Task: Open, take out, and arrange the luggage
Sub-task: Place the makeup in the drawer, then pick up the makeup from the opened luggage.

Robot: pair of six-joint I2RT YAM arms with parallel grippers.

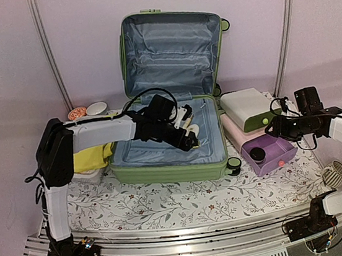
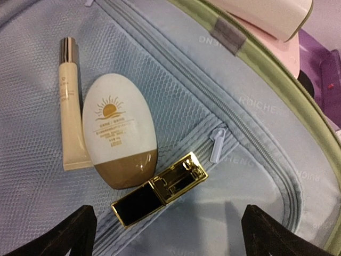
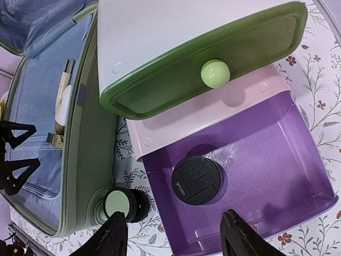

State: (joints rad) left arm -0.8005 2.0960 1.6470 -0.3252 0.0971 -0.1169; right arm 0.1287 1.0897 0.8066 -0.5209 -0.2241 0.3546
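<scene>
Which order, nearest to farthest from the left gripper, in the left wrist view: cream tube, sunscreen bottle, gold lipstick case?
1. gold lipstick case: just ahead of the open left gripper, lying on the lining of the luggage.
2. sunscreen bottle: beyond the case, up and to the left in the picture.
3. cream tube: farthest, alongside the bottle on its left.
</scene>
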